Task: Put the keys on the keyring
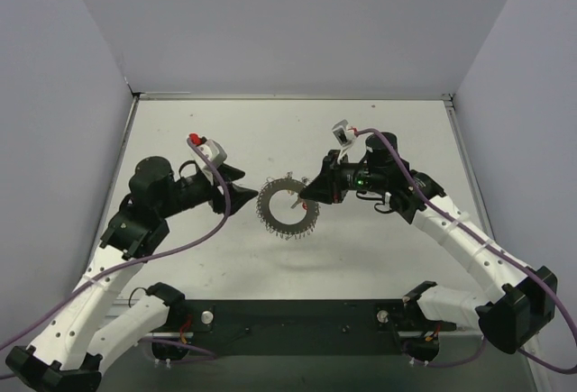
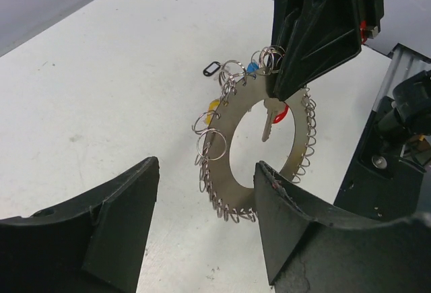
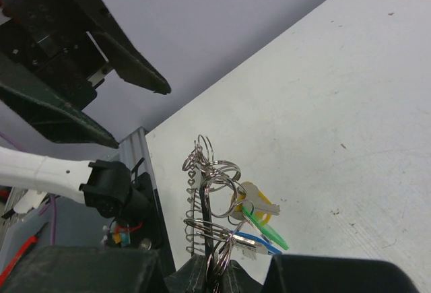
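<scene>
The keyring, a silvery disc with small wire loops all round its rim, is held upright above the table. My right gripper is shut on its upper rim, seen edge-on between the pads. Several keys hang from the loops: a yellow one, a green one and a blue one. A red-headed key dangles across the keyring's hole. My left gripper stands open at the ring's left side, touching nothing. From above it is left of the ring.
A small black loop hangs from one of the ring's wire loops. A black base plate runs along the near edge between the arm bases. Grey walls close in the table on three sides.
</scene>
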